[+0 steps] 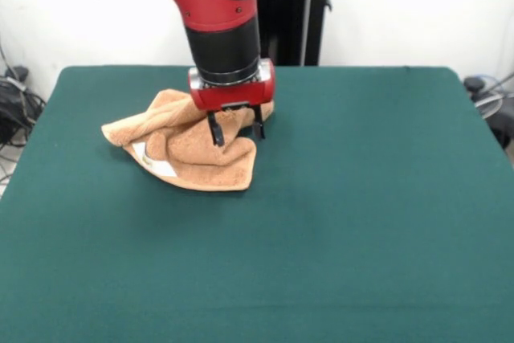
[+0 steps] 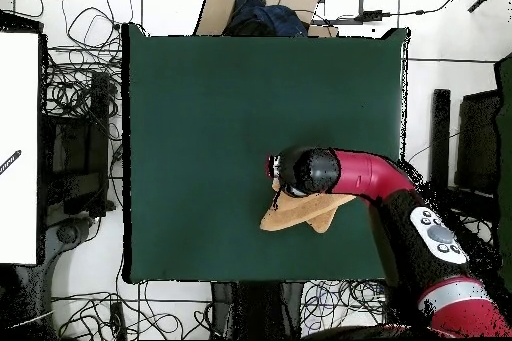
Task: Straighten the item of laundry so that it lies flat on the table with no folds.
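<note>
**Gripper down on a crumpled towel**

Nearest the front camera lies a broad stretch of bare green table (image 1: 337, 238). Beyond it, left of centre and toward the far side, sits the orange-tan towel (image 1: 189, 154), bunched into a rumpled heap with several folds. A small white label (image 1: 157, 165) shows at its near-left edge. The gripper (image 1: 235, 131) stands right over the heap's far right part, its two dark fingers (image 1: 215, 132) spread apart and pointing straight down, their tips at the cloth; they pinch no fabric. Above them rises the red and black arm (image 1: 221, 14). In the overhead view the arm covers much of the towel (image 2: 295, 212).
</note>
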Motion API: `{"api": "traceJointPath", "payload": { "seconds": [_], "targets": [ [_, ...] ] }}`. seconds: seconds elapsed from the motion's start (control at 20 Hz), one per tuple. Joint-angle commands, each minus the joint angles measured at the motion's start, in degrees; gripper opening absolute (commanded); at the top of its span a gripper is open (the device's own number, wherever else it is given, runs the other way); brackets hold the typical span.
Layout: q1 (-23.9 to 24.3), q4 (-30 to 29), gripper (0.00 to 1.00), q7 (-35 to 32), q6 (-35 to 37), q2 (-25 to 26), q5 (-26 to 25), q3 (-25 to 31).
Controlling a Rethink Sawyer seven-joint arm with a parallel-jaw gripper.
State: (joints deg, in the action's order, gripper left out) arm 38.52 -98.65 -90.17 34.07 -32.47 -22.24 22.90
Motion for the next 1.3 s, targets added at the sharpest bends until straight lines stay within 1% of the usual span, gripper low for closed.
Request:
{"api": "traceJointPath", "payload": {
  "seconds": [0.05, 0.2, 0.3, 0.45, 0.7, 1.1, 1.3],
  "targets": [
    [1.3, -3.4, 1.0, -1.6, -4.9, 2.3, -1.3, 2.0],
    [1.3, -3.2, 1.0, -2.0, -5.1, 2.6, -1.5, 2.0],
    [0.1, -0.7, 1.0, -2.0, -4.9, 4.6, -1.8, 1.9],
    [-2.5, 2.4, 1.0, -4.0, -7.5, 8.3, -2.2, 1.0],
    [-3.5, 0.5, 1.0, -5.6, -7.9, 6.0, -1.4, -0.1],
    [-3.3, -0.6, 1.0, -5.3, -8.6, 5.6, -0.4, 0.2],
    [-2.7, -0.7, 1.0, -4.6, -7.4, 5.4, 0.3, 0.7]
  ]
}}
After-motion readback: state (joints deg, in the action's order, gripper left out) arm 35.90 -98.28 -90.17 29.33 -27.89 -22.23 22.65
